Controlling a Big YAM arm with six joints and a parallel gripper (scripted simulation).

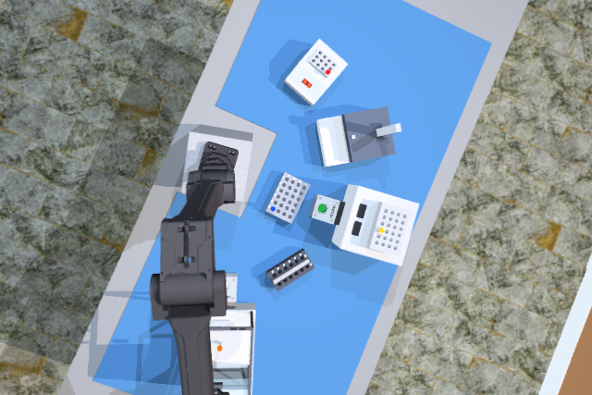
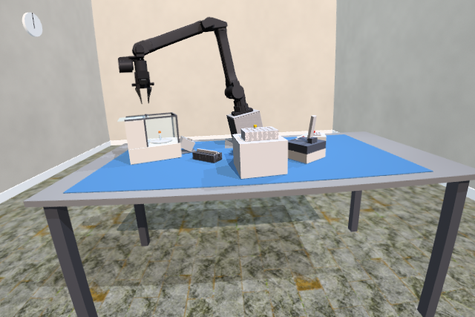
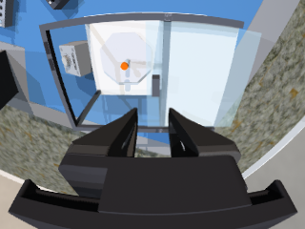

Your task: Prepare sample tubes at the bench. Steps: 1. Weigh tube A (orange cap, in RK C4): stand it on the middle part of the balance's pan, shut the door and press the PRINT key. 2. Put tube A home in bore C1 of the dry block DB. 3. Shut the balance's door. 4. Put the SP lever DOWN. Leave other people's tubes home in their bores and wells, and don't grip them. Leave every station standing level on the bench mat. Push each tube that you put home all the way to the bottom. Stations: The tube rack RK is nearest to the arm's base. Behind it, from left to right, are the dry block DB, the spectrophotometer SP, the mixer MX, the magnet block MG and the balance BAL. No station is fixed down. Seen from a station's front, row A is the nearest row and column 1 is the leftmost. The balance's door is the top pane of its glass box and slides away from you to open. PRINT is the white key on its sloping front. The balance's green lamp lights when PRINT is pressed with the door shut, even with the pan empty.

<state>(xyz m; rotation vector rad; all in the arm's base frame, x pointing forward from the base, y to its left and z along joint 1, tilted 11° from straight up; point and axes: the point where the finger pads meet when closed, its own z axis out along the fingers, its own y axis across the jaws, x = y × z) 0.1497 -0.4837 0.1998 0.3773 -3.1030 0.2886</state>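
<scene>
Tube A (image 1: 219, 348) (image 2: 159, 134) (image 3: 124, 66), orange-capped, stands upright near the middle of the pan (image 3: 111, 47) inside the balance (image 1: 239, 317) (image 2: 155, 153). The balance's glass door (image 3: 202, 72) is slid back, leaving most of the top above the pan open; its dark handle (image 3: 155, 85) shows. My gripper (image 2: 144, 102) (image 3: 152, 113) is partly open and empty, above the glass box; the top view does not show the fingertips. The dry block (image 1: 305, 72) holds a red-capped tube. The SP lever (image 1: 388, 129) (image 2: 312, 127) stands up. The green lamp cannot be made out.
The tube rack (image 1: 288, 198) holds a blue-capped tube. The mixer (image 1: 351, 238) (image 2: 260, 158) carries a yellow-capped tube (image 1: 381, 230). The magnet block (image 1: 289, 269) (image 2: 207, 155) lies between the mixer and balance. The balance's front console (image 3: 76, 59) is left of the glass box in the wrist view.
</scene>
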